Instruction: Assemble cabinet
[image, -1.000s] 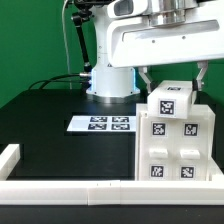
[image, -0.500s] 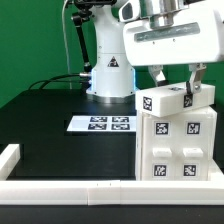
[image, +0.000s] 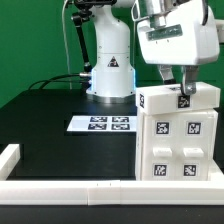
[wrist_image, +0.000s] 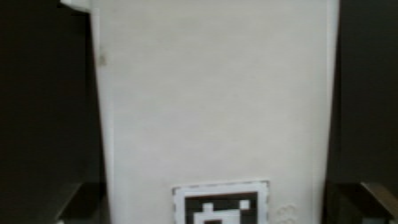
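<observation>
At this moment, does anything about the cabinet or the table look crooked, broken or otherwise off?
The cabinet's top piece sits crooked on its body. The cabinet's body stands upright and square against the border rail, with no visible damage. The gripper is at its top. The marker board lies flat on the black table.

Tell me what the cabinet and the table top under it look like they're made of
The cabinet looks like white plastic with a matte, slightly grainy finish: uniform color, soft edges, and what seem to be printed paper tags stuck on. The table top seems covered in black matte fabric or felt, showing no shine, though that's uncertain.
</observation>
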